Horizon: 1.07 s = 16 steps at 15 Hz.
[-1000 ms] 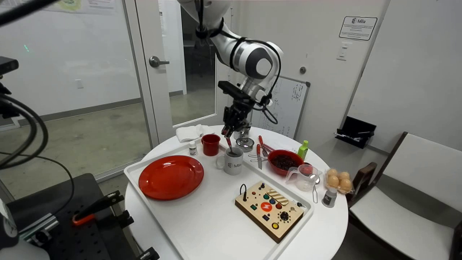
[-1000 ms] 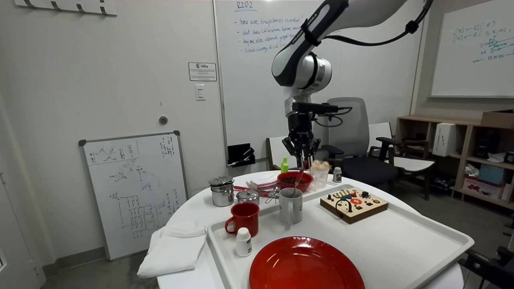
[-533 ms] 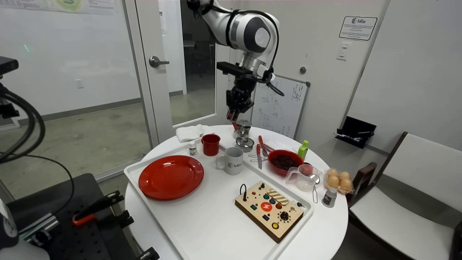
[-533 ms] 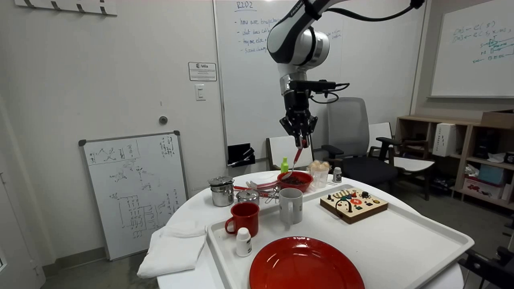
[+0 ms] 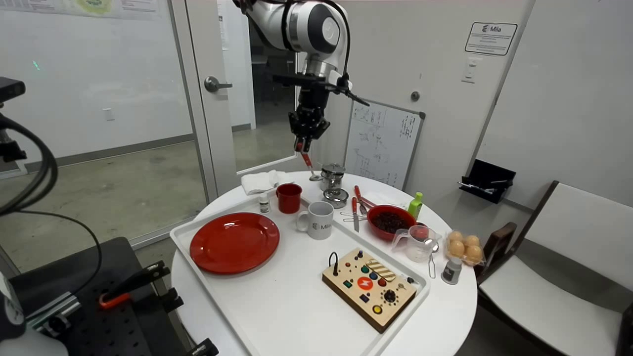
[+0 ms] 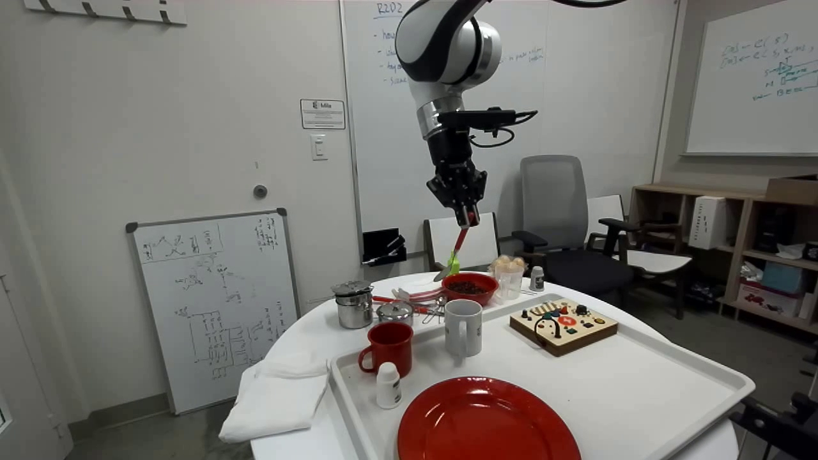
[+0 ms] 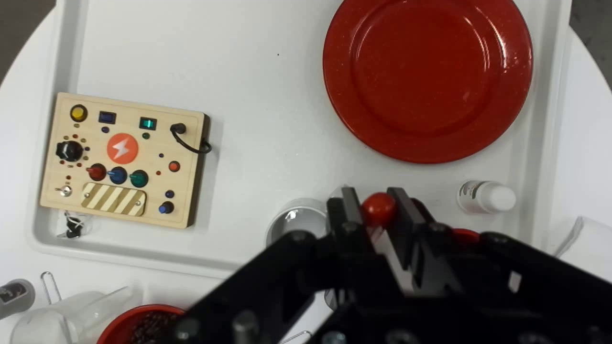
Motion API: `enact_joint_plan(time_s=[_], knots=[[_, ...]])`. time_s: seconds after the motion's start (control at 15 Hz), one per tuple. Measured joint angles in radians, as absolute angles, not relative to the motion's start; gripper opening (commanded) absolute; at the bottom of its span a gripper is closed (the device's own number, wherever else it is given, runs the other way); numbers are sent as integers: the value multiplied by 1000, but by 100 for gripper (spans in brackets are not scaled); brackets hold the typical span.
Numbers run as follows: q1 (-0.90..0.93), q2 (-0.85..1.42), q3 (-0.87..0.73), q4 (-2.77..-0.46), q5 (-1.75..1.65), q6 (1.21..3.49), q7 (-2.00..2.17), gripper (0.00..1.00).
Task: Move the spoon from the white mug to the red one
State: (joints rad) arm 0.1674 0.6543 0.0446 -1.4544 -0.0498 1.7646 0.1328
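Note:
My gripper [image 5: 300, 147] is shut on the red handle of the spoon [image 5: 307, 160] and holds it high above the table. The spoon hangs tilted, metal bowl down, also in an exterior view [image 6: 461, 239]. In the wrist view the round red handle end of the spoon [image 7: 379, 209] sits between the fingertips [image 7: 377, 203]. The white mug [image 5: 320, 223] stands upright on the tray, with no spoon in it; it also shows in an exterior view [image 6: 471, 332]. The red mug [image 5: 289, 199] stands beside it, also in an exterior view [image 6: 391, 348]; the gripper mostly hides it in the wrist view [image 7: 464, 235].
A red plate [image 5: 234, 243], a wooden button box [image 5: 369, 287] and a small white bottle [image 6: 388, 385] are on the white tray [image 5: 277, 306]. Metal pots [image 6: 354, 306], utensils and a red bowl [image 6: 470, 289] stand behind. A white cloth [image 6: 279, 396] lies beside the tray.
The spoon, inside the white mug a second ago, has been lifted out. My gripper has risen and moved left in both exterior views, still holding it. The mugs have not moved.

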Motion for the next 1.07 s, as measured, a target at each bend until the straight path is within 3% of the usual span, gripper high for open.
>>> enact_joint_plan(time_s=[0.33,0.4,1.07], knots=[[177,654,45,-1457,-59,1762,126,19],[176,654,44,-1457,-59,1762,124,5],[216,683,102,-1450,-59,1764,81,5]])
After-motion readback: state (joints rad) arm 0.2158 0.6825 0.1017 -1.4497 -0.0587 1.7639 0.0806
